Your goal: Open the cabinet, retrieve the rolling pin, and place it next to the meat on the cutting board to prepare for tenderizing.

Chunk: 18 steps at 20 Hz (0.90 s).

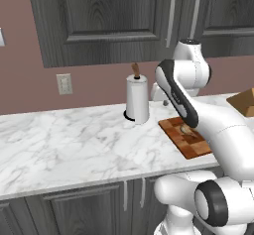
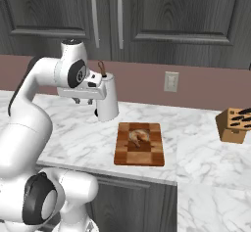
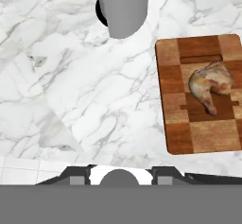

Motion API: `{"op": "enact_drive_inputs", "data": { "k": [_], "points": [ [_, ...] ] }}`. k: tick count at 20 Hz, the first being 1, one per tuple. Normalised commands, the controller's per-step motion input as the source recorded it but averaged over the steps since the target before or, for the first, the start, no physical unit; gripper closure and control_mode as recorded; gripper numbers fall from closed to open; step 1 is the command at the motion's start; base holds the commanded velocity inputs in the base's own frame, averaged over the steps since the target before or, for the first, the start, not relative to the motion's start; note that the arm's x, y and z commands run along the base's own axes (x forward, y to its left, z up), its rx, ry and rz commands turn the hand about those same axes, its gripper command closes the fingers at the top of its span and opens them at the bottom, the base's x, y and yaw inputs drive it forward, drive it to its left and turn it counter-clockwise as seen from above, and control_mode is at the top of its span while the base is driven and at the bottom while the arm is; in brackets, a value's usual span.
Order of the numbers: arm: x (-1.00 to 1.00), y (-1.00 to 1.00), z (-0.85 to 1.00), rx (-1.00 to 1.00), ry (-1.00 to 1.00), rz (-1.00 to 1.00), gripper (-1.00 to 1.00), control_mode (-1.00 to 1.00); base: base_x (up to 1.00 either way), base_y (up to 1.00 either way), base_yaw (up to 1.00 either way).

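The cabinet (image 2: 147,15) hangs closed above the counter (image 1: 59,145); under it a paper towel roll (image 2: 107,99) stands just behind-left of the cutting board (image 2: 139,152); the meat (image 2: 137,136) lies on the board's far half; a knife block (image 2: 235,124) stands well right of the board; the arm covers part of the board in the left base view; the gripper (image 2: 86,100) hovers in front of the roll, and whether it is apart or together I cannot tell.

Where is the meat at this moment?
The meat lies on the upper half of the cutting board on the marble counter, right of the paper towel roll in the right base view.
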Motion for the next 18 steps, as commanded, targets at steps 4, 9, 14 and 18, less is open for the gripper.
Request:
{"op": "enact_drive_inputs", "data": {
  "k": [4, 9, 14, 18],
  "points": [
    [0.0, -0.04, 0.0, 0.0, 0.0, 0.0, -1.0, -1.0, 0.0, 0.0, 0.0],
    [-0.03, -0.29, 0.12, 0.02, -0.03, 0.0, -1.0, -1.0, 0.0, 0.0, 0.0],
    [-0.2, -0.47, 0.37, 0.0, -0.16, -0.03, -1.0, -1.0, 0.0, 0.0, 0.0],
    [-0.39, -0.28, 0.57, 0.0, -0.32, -0.06, -1.0, -1.0, 0.0, 0.0, 0.0]
  ]
}}
